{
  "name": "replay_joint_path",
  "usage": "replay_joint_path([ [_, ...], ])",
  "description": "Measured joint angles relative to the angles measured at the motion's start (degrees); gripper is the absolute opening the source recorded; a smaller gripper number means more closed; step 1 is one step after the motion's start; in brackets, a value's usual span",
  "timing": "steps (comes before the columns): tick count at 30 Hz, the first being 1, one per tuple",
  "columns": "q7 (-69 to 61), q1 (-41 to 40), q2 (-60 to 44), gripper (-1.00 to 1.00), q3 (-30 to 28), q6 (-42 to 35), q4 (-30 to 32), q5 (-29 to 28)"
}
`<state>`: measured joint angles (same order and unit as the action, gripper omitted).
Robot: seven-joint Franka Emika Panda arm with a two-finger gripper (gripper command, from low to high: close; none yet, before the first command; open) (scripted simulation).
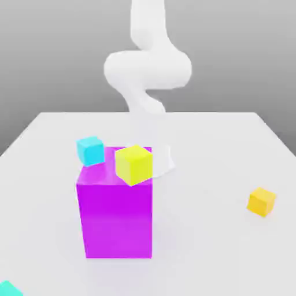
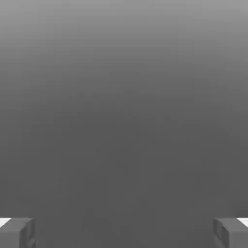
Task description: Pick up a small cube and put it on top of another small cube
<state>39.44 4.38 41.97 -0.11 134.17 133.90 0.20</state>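
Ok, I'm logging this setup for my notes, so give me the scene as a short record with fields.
gripper: open, nothing between the fingers
purple block: standing on the table, the largest of the colored things
cyan cube: by the block's top, toward the exterior view's left
yellow cube: by the block's top, toward the exterior view's right
amber cube: on the table, apart from the block
turquoise cube: partly cut off at the exterior view's lower left corner
stacking: not done

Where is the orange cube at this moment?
In the exterior view, the orange cube is on the table, toward the view's right, to the right of the purple block.
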Motion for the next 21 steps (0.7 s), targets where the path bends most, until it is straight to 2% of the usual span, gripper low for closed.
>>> replay_joint_path([
  [12,-31.0,20.4,-18.7,0.00,0.5,11.5,10.2,1.2],
  [21,-54.1,32.9,-32.5,0.00,3.7,20.0,17.8,2.2],
])
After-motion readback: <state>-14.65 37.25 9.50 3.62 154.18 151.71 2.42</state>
